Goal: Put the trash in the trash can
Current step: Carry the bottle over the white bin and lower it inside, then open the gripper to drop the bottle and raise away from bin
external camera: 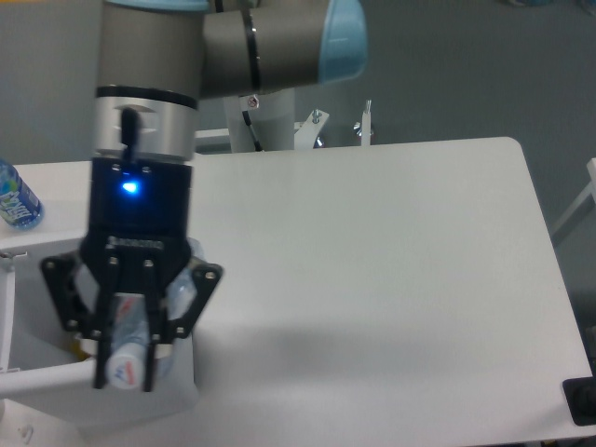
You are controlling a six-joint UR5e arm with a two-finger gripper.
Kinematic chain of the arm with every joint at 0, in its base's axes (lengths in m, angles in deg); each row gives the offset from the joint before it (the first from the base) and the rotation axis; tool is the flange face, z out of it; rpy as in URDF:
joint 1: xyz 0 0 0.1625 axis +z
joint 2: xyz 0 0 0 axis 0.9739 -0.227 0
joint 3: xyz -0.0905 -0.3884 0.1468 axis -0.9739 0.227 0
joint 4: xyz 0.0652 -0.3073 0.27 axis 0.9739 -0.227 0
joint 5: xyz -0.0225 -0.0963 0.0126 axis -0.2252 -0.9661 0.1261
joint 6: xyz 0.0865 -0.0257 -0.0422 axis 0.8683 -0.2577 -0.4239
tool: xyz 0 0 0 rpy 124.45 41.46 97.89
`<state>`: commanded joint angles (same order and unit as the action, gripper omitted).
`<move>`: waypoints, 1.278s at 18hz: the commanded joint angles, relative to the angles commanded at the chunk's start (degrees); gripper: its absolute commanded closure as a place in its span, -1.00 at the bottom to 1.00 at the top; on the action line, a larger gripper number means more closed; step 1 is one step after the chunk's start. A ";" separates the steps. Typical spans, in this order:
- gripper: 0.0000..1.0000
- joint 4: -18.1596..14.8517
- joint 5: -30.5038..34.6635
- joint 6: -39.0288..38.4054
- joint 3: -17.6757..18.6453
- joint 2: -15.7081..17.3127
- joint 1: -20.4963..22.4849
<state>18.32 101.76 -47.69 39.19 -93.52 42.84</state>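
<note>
Clamped between my gripper's (126, 365) fingers, the crushed bottle (128, 349) hangs over the trash can (56, 380), so I should release only once it sits well inside the rim.

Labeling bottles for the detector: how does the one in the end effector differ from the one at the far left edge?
The clear bottle has a white label with red lettering; the blue-label bottle has a blue one. The clear bottle is gripped in the end effector above the trash can; the blue-label bottle rests on the table, untouched. The clear bottle is partly hidden by the gripper, white cap toward the camera; the blue-label one is cut off by the frame edge. Both are plastic bottles.
</note>
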 joint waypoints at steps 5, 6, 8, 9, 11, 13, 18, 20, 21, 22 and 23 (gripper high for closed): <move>0.44 0.00 0.00 0.00 0.18 -0.79 -3.52; 0.44 0.00 0.00 0.00 0.44 -0.96 -4.13; 0.41 0.00 0.00 0.17 1.14 -2.28 -6.33; 0.31 0.00 0.00 0.17 1.66 -2.63 -6.60; -0.99 0.00 0.00 0.70 1.93 -3.16 -6.78; -1.00 0.00 -0.09 -0.09 2.46 -2.38 -6.78; -1.00 0.00 0.35 -0.88 5.53 -0.09 -1.87; -1.00 -0.18 0.96 -0.88 6.41 0.87 2.34; -1.00 -0.35 1.49 -0.97 6.50 1.40 4.45; -1.00 -0.61 2.19 -0.88 6.68 1.58 6.21; -1.00 -0.79 3.15 -0.27 7.11 1.93 8.06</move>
<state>17.53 104.91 -47.96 46.31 -91.59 50.90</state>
